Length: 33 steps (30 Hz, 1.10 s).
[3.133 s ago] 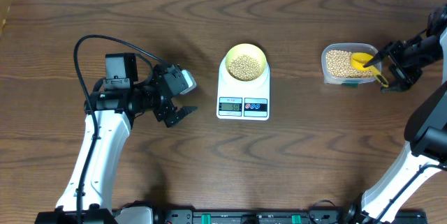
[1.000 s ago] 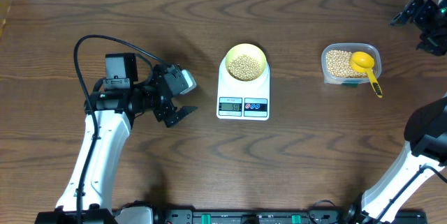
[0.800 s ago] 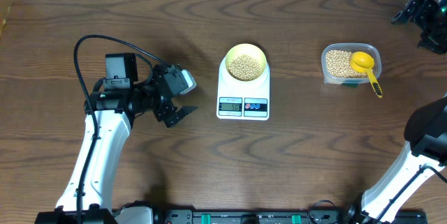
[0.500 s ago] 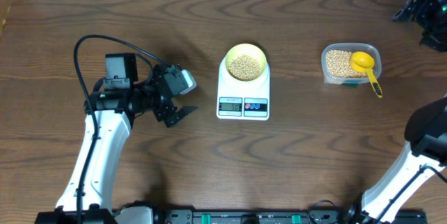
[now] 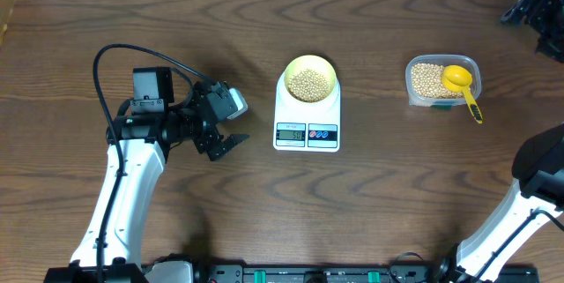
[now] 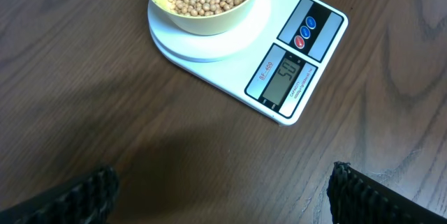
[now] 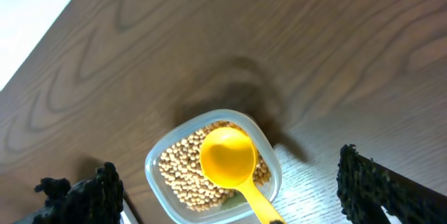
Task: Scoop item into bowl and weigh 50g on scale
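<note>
The bowl (image 5: 310, 59) sat on the 12 o'clock end of the scale (image 5: 307, 117), part-filled with beans (image 5: 307, 84). The scale's display faced 6 o'clock. At 3 o'clock from the scale, well apart on the table (image 5: 370, 204), stood a clear tub (image 5: 408, 78) of more beans. A yellow scoop (image 5: 458, 78) rested in it, handle toward 5 o'clock. The left tool (image 5: 236, 122) hovered at 9 o'clock from the scale, fingers apart, empty. The right tool (image 5: 536, 26) hung at 2 o'clock from the tub, fingers wide apart, holding nothing.
</note>
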{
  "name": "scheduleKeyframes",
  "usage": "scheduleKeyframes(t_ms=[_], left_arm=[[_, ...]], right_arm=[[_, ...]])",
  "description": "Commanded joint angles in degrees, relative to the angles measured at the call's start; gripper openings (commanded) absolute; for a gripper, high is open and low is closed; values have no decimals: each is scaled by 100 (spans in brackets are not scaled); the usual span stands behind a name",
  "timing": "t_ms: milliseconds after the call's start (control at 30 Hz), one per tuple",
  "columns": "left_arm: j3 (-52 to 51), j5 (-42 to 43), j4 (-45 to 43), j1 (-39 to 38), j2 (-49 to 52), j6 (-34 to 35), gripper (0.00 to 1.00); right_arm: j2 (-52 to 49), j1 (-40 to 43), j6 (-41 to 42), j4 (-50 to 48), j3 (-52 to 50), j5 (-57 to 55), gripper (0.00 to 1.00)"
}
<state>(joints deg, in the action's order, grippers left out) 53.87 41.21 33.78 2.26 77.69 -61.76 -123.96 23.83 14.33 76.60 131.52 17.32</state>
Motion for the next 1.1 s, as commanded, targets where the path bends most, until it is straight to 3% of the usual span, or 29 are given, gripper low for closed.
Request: scheduleKeyframes(t_ms=[0,433,1067], left_arm=[[35,-13,-2,20,22,-57,98],[35,-13,-2,20,22,-57,97],[35,-11,-2,20,22,-57,98]], right_arm=[[111,24,-216,-66,125,142,95],[262,24,-813,-105,125,710,95],[1335,20,-1185,-85,125,671,99]])
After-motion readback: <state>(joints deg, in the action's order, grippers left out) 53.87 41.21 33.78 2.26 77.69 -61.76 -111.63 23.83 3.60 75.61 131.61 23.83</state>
